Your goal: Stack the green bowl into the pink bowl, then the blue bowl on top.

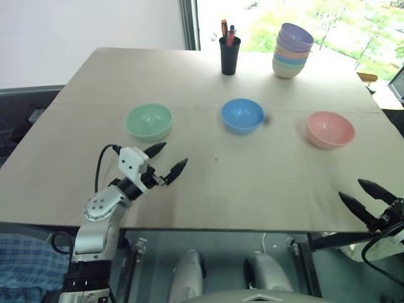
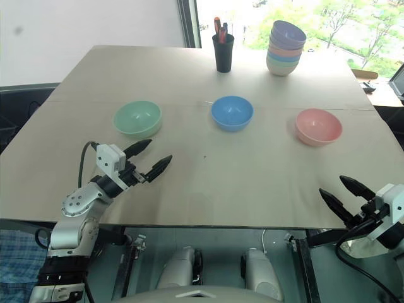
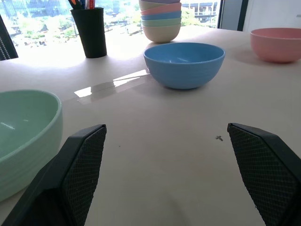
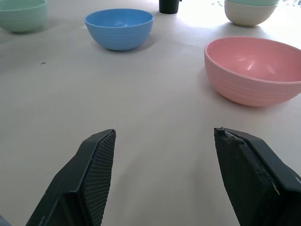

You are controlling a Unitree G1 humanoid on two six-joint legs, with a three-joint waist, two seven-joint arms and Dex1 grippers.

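No text, label, brand, number or sign is showing legibly on anything in these views.

Bright daylight from the window (image 1: 297,19) behind the table (image 1: 208,183) overexposes the far edge, leaves glare patches there, and keeps shadows soft.
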